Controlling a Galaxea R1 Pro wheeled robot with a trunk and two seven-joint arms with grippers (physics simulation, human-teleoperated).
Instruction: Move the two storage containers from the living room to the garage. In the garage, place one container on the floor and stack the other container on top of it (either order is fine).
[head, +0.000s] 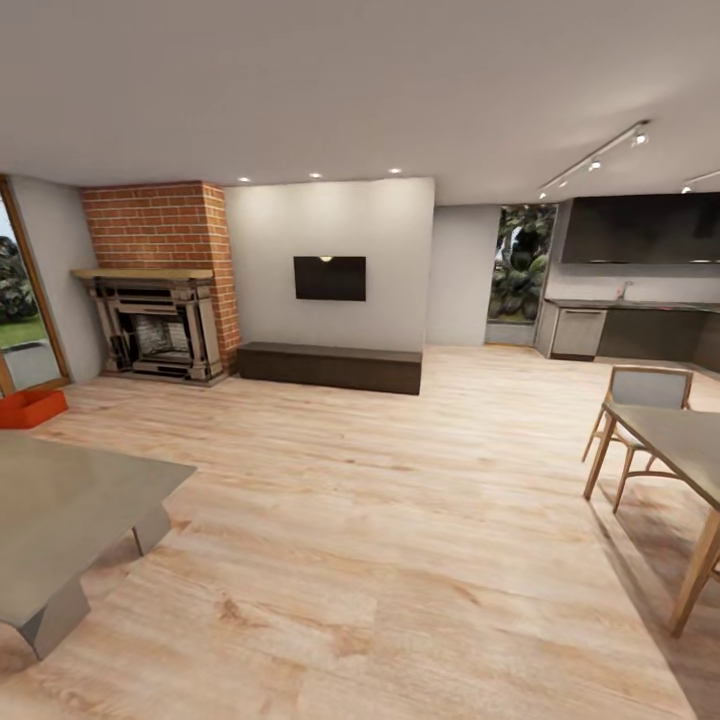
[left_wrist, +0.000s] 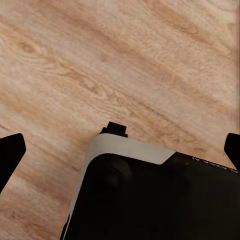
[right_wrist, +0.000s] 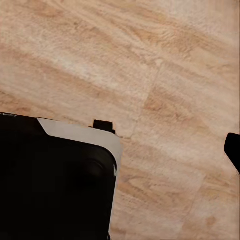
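I am in the living room with its light wood-plank flooring (head: 400, 520). One orange-red storage container (head: 30, 407) sits on the planks at the far left, by the glass door (head: 15, 310) and left of the brick fireplace (head: 155, 320). My left gripper (left_wrist: 121, 150) hangs open above the planks with nothing in it; its dark fingertips (left_wrist: 10, 155) stand wide apart at the picture's two sides. My right gripper (right_wrist: 121, 150) also holds nothing; one dark fingertip (right_wrist: 233, 149) shows far out at the side, the other is lost against my black base (right_wrist: 55, 185).
A low grey table (head: 70, 510) stands at the front left. A wooden dining table (head: 680, 450) and chair (head: 645, 395) are at the right. A dark low bench (head: 330, 366) runs under the wall television. The kitchen counter (head: 640, 330) is at the back right.
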